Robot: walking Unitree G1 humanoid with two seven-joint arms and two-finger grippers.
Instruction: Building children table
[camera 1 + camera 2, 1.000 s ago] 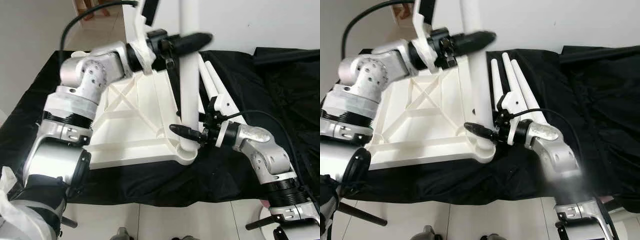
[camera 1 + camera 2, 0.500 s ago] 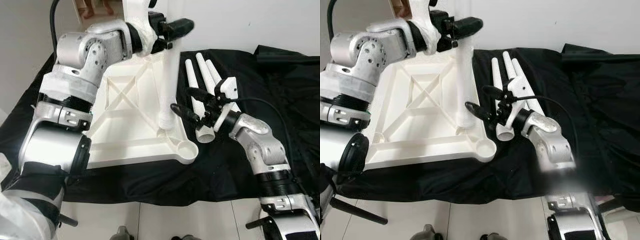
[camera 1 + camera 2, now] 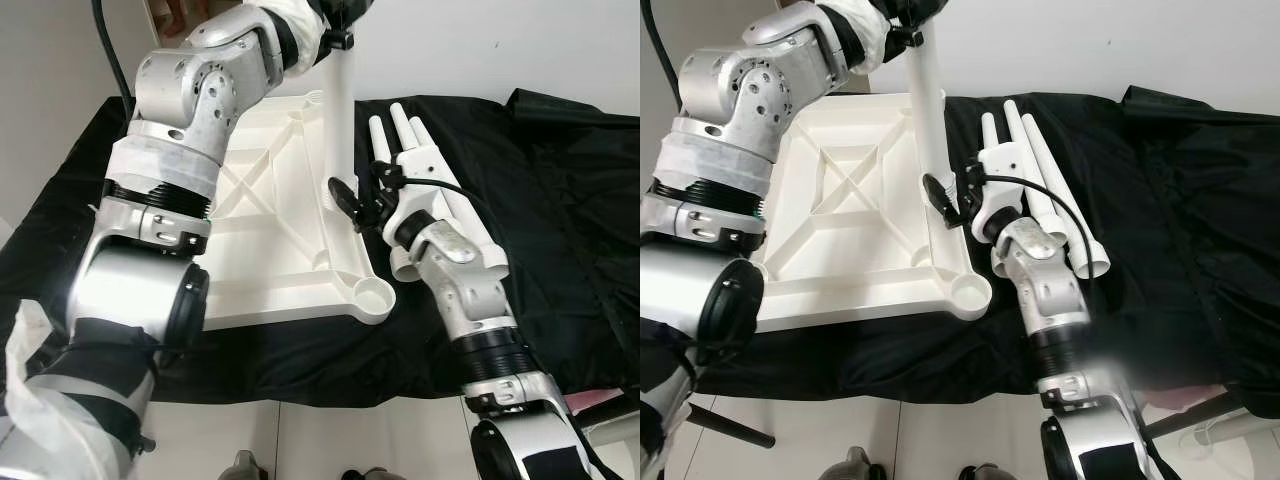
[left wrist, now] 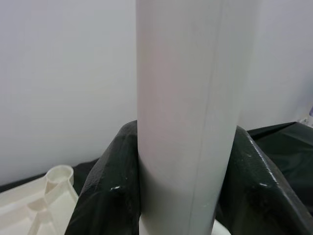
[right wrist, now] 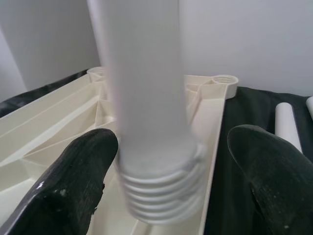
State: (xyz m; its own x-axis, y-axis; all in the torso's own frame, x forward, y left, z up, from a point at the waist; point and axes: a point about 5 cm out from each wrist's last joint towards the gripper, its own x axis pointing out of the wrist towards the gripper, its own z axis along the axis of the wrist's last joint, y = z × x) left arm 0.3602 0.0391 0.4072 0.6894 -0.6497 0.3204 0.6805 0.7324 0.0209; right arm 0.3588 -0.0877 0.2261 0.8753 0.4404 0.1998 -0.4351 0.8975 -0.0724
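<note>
One white table top (image 3: 270, 215) lies underside up on the black cloth (image 3: 560, 200). The left gripper (image 4: 188, 196) is clamped on one white table leg (image 3: 928, 100), held upright over the top's right edge. The right gripper (image 5: 166, 181) brackets the leg's threaded end, fingers (image 5: 73, 191) spread apart, not touching. Three spare legs (image 3: 1040, 170) lie side by side on the cloth, just right of the top

No legible text, label or number anywhere, as far as these partly blurred views allow.
</note>
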